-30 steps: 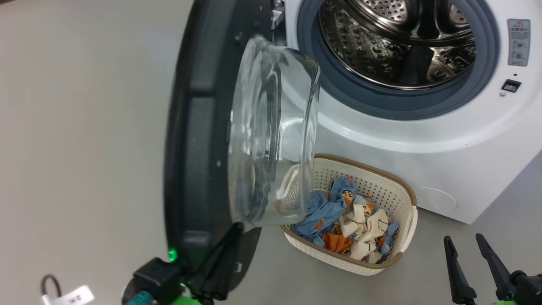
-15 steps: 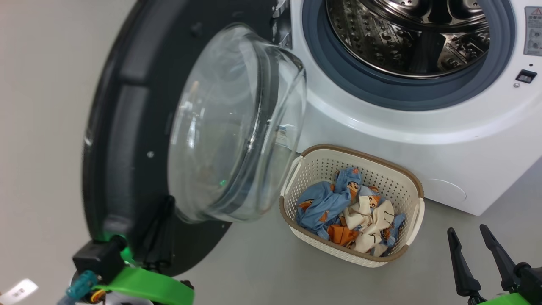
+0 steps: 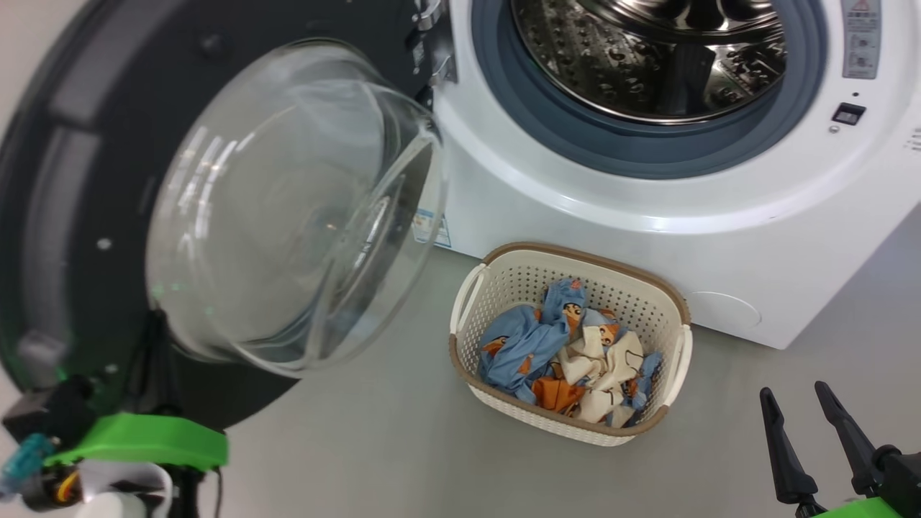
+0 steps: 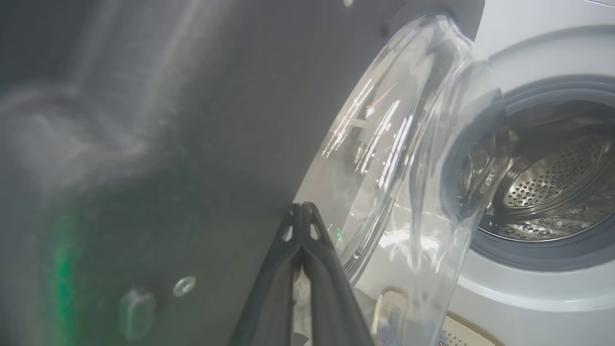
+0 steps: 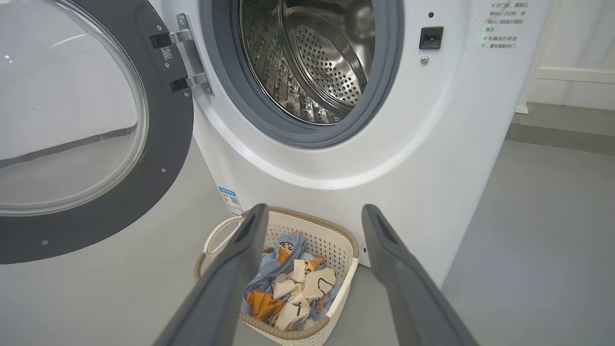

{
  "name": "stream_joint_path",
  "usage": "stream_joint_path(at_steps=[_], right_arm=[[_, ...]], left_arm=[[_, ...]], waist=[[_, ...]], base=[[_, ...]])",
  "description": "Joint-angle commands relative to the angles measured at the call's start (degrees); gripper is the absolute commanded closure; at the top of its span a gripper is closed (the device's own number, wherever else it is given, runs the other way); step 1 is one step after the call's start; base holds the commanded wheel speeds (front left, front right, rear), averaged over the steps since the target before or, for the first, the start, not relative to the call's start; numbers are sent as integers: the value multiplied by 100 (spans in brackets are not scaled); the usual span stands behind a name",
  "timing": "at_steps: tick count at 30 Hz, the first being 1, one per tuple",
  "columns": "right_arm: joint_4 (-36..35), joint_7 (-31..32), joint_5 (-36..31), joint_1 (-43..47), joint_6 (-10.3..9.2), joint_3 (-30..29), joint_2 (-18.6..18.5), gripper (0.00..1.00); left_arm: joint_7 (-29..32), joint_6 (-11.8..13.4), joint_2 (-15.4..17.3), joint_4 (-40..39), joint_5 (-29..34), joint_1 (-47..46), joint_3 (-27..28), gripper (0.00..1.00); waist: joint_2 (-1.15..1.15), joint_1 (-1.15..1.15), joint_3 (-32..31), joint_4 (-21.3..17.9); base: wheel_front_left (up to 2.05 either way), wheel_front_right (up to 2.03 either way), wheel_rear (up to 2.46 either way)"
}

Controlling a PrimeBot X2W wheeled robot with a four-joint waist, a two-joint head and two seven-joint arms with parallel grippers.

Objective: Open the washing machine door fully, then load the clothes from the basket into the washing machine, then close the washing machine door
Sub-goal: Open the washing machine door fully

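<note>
Looking down from head: washing machine door stands wide open at left, drum exposed; basket on floor before washing machine, clothes heaped inside; right end effector apart, low right. Left wrist: left end effector pressed together, tips at door's dark inner face beside glass bowl. Right wrist: right end effector spread, empty, basket beyond.

A smooth grey floor runs back to a white wall.
</note>
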Motion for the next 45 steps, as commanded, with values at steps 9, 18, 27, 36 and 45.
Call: stream_joint_path(at_steps=[9,18,27,36,45], right_arm=[[-87,-68,14,-157,52,195,-100,0],[-64,-68,10,-154,52,219,-53,0],[-41,-68,10,-167,52,215,-45,0],[-41,-68,-2,-143,52,192,-21,0],[-38,-68,2,-96,52,182,29,0]], left_arm=[[-237,50,528,798,-46,-690,826,100],[-277,-60,782,1695,109,-1198,1235,100],[-279,-192,662,1873,463,-1356,1578,100],[-279,-370,474,1585,701,-1250,1801,100],[-279,-538,173,635,838,-740,1939,26]], waist=[[0,-1,-111,-288],[0,-1,-133,-467],[0,-1,-140,-551],[0,-1,-209,-512],[0,-1,-331,-536]], base=[[0,0,0],[0,0,0],[0,0,0],[0,0,0],[0,0,0]])
